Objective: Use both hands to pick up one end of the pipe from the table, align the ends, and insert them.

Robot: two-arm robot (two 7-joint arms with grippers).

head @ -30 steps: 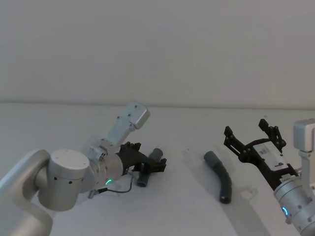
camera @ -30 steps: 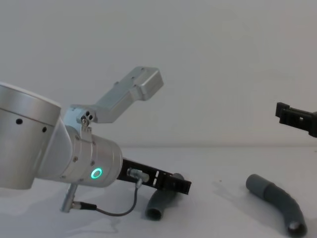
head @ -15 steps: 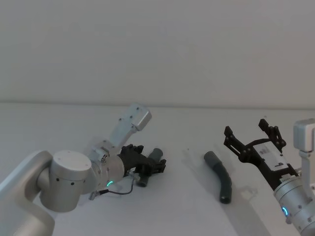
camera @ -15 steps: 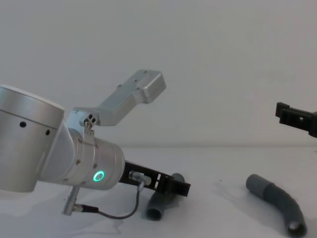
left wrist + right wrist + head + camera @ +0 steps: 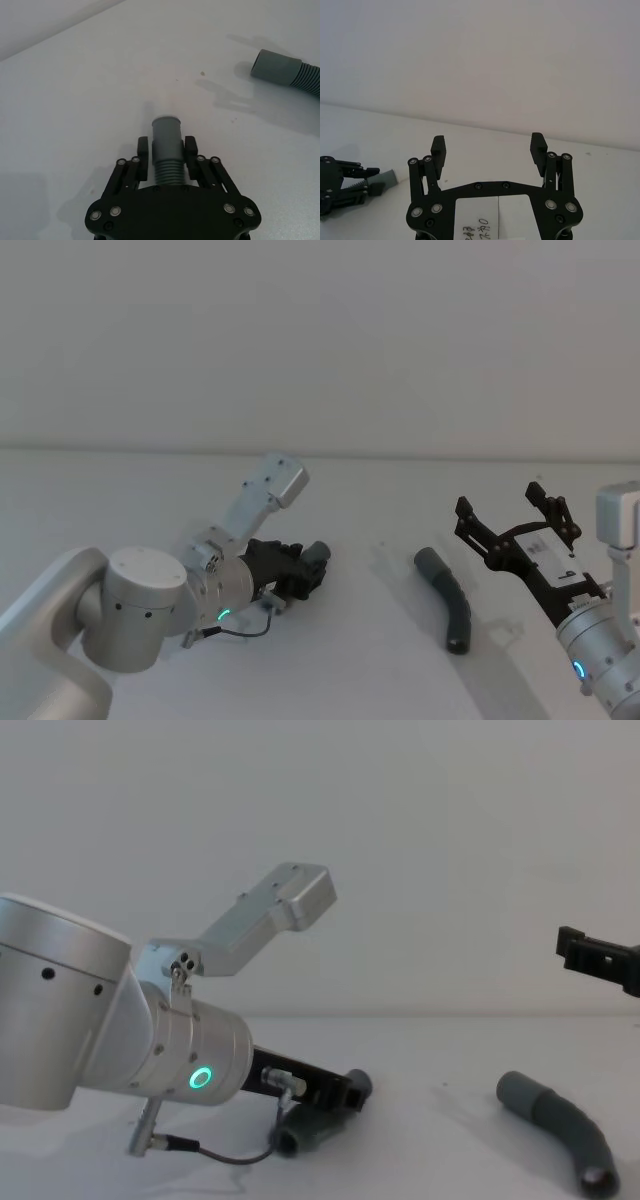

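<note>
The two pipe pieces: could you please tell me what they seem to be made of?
The short piece, clamped in the left gripper: likely grey plastic or rubber, matte, with a smooth collar and a ribbed body. The longer piece, lying on the table beside the open right gripper: seemingly the same matte grey plastic, with a smooth cuff and a ribbed stretch.
</note>
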